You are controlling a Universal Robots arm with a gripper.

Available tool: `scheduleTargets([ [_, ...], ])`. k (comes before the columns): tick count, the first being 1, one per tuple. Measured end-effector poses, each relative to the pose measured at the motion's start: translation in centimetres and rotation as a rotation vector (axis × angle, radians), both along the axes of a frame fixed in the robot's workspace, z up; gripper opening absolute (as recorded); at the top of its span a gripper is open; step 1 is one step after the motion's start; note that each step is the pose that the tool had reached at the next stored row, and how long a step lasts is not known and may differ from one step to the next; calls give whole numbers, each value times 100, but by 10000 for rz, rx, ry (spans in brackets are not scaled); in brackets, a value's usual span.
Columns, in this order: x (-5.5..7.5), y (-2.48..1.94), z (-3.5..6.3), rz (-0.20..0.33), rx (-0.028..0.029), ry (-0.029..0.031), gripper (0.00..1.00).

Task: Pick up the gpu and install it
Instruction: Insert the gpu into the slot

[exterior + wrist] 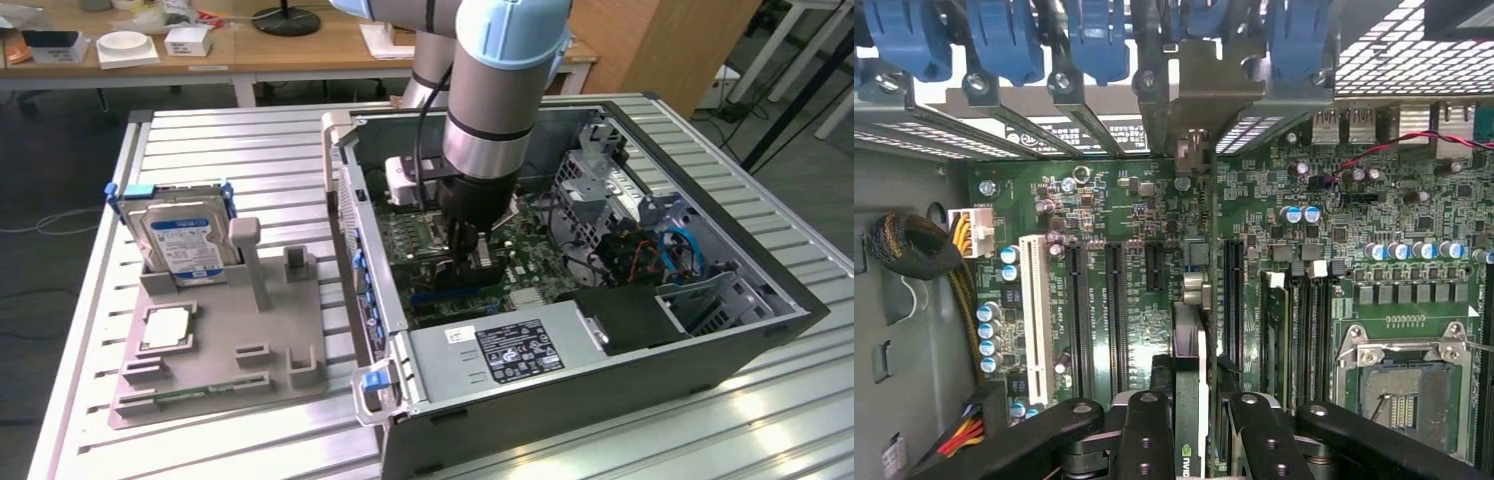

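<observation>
Jaws closed narrow on the gpu (pixel 1190 400), which I see edge-on in the wrist view, standing upright between the black fingers (pixel 1146 440) and running down toward the green motherboard (pixel 1104 250) among its long black slots. Gripper (pixel 478 262) sits deep inside the open computer case (pixel 747 330) in the exterior view, arm coming straight down over the board.

Going from the exterior view's left: a grey parts holder (pixel 287 385) lies on the slatted metal surface (pixel 240 140), carrying a silver hard drive (pixel 187 240) standing in its blue frame, a processor (pixel 163 327) lying flat near it, and a green memory stick (pixel 200 392) at the holder's near edge. Right of that is the case, with the power supply (pixel 514 352) at its near end. Blue slot clips (pixel 1004 40) line the case wall above the board in the wrist view.
</observation>
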State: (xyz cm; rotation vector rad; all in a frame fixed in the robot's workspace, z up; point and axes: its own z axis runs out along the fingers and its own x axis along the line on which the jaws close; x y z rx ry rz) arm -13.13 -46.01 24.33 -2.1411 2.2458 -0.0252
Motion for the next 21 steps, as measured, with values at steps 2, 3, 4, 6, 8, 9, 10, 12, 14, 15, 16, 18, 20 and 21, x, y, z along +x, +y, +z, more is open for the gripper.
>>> scheduleTargets([
  [2,0,-1,-7,0,-18,1,26],
  [3,0,-1,-12,1,-19,2,26],
  [4,0,-1,-19,0,-20,-1,26],
  [6,0,-2,-23,0,-23,0,26],
  [8,-1,-2,-35,0,-20,-2,26],
  [9,-2,-4,-39,0,-21,-2,26],
  [10,-3,-6,-43,1,-22,-2,26],
  [12,-3,-8,-46,4,-21,-3,26],
  [14,-5,-15,-48,17,-18,-4,26],
  [15,-5,-21,-49,32,-16,-4,26],
  [16,-5,-27,-50,53,-13,-5,26],
  [18,-7,-37,-50,113,-5,-8,26],
  [20,-7,-43,-50,172,-2,-7,26],
  [21,-8,-44,-50,173,-2,-7,26],
])
